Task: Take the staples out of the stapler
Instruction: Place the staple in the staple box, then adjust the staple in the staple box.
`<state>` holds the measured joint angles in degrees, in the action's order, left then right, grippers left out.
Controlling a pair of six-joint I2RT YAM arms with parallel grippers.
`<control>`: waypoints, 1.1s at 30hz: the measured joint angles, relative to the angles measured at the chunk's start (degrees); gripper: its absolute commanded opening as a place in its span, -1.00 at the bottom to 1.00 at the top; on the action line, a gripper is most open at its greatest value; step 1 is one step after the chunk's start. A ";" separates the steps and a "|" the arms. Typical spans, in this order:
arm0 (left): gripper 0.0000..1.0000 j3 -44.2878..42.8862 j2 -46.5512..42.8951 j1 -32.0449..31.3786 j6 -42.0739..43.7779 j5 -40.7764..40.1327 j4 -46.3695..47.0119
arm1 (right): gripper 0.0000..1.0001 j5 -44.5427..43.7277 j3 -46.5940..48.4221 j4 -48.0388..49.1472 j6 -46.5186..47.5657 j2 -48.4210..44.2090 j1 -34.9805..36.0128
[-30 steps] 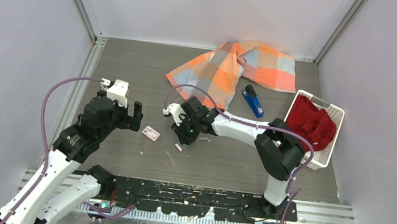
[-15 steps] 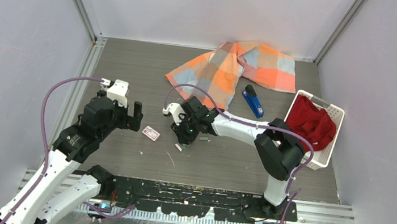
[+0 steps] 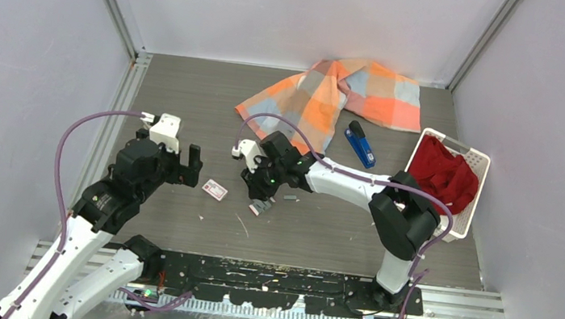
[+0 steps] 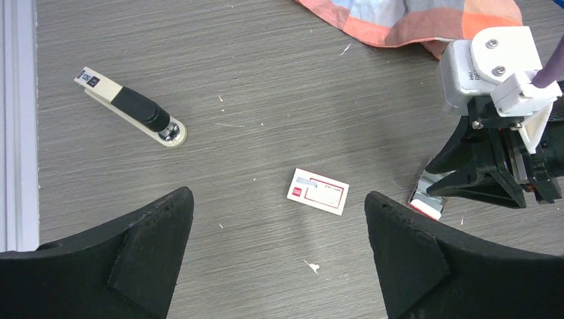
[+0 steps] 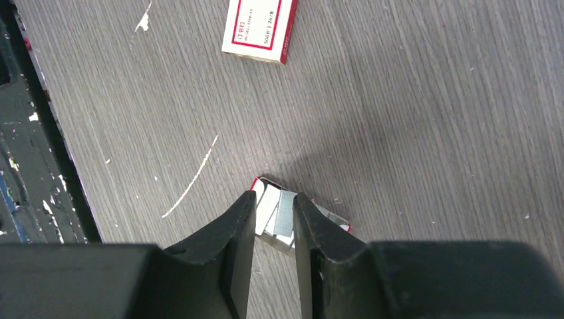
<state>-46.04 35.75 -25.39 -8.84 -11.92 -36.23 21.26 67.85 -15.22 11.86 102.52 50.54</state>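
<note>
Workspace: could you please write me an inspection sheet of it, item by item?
Surface: grey wood-grain table, small white flecks.
Job's things: blue stapler lies beside the checked cloth, untouched; staples strip between the right fingers, over a small red-edged tray; loose strip near it.
Clutter: checked cloth at the back; white-and-red packet; beige-and-black stapler; white basket holding red cloth.
Grippers: left gripper open, empty; right gripper nearly closed around the strip, grip uncertain.
Cables: purple cables arch above both arms.
Surroundings: plain pale walls, metal rails; nothing else seen.
</note>
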 measured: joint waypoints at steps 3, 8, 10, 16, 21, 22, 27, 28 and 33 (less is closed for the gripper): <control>0.98 0.00 0.00 0.02 -0.04 0.00 0.00 | -0.33 -0.24 0.00 0.09 0.11 0.00 0.00; 0.98 0.00 -0.04 0.02 -0.13 0.00 0.00 | -0.28 -1.07 0.00 0.22 0.26 0.00 -0.09; 0.98 0.00 -0.15 0.02 -0.13 0.00 0.00 | -0.28 -1.38 0.00 0.22 0.26 0.00 -0.15; 0.98 0.00 -0.31 0.02 -0.13 0.09 0.00 | -0.28 -2.16 0.00 0.20 0.26 0.39 -0.31; 0.98 0.00 -0.42 0.02 -0.13 0.37 0.02 | -0.27 -2.95 0.00 0.15 0.26 1.05 -0.33; 0.98 0.00 -0.42 0.02 -0.13 0.44 0.02 | -0.27 -3.04 0.00 0.13 0.26 1.14 -0.33; 0.98 0.00 -0.42 0.02 -0.13 0.59 0.02 | -0.27 -3.23 0.11 0.07 0.26 1.73 -0.33; 0.98 0.00 -0.42 0.02 -0.13 0.59 0.02 | -0.27 -3.19 0.17 0.00 0.24 2.05 -0.33; 0.98 0.00 -0.42 0.04 -0.13 0.61 0.04 | -0.25 -3.23 0.50 -0.44 0.24 4.04 -0.33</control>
<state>-46.04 35.33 -25.34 -8.97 -11.31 -36.18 18.02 68.36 -15.66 12.10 106.56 50.22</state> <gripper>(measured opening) 0.991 0.369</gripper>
